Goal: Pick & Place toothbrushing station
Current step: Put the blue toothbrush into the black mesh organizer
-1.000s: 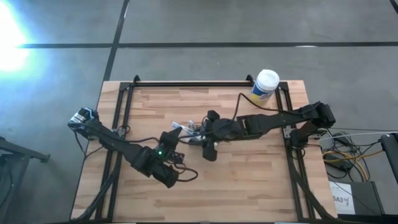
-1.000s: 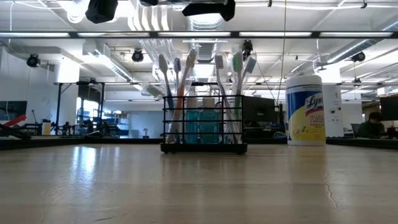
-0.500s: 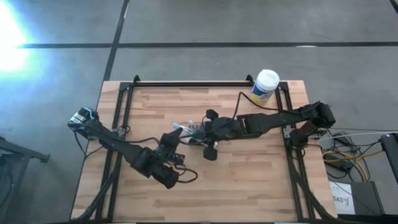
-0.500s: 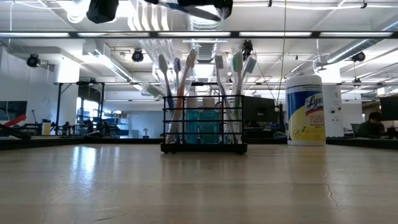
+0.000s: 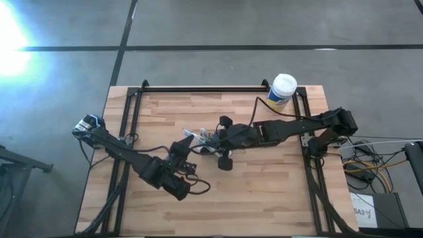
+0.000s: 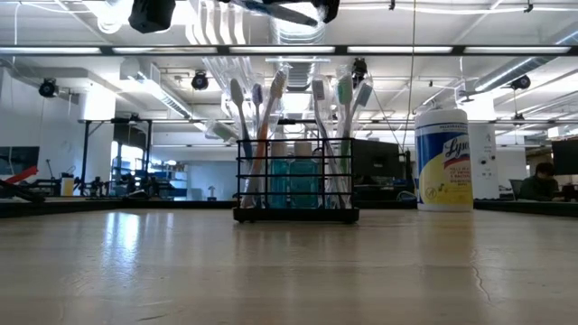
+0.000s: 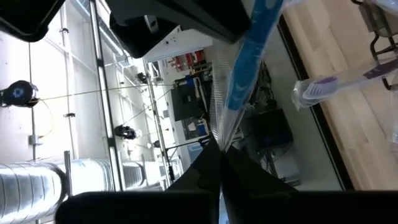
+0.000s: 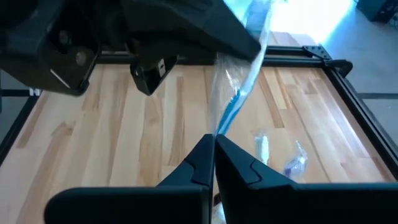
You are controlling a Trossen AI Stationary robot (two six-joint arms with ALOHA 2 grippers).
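The toothbrushing station [image 6: 296, 185], a black mesh holder box, stands on the table with several toothbrushes [image 6: 271, 135] upright in it. High above it, a blue toothbrush in a clear wrapper [image 7: 249, 56] spans between my two grippers. My left gripper [image 7: 219, 163] comes from the table's left and is shut on one end. My right gripper [image 8: 214, 146] comes from the right and is shut on the other end. In the high view they meet over the table's middle, left gripper [image 5: 187, 141] and right gripper [image 5: 213, 139]. My left gripper pinches one end of the clear wrapper [image 7: 218, 134] between its two fingers, coming in level from the table's left. The wrapped toothbrush runs on from the fingertips toward the other gripper, lifted clear. My right gripper pinches the wrapper's other end [image 8: 219, 127] between its two fingers, slanting down from the table's right. The toothbrush [image 8: 239, 93] stretches away toward the left gripper, well above the holder box.
A white-lidded canister with a yellow label [image 5: 281, 90] stands at the table's far right corner. A black frame rail [image 5: 198, 88] runs along the far edge, with more rails down both sides. Bare wood lies toward the near edge [image 5: 251, 198].
My right gripper has shut on the near end of the wrapped toothbrush, which the left gripper kept holding. Both arms have stayed in place above the holder box.
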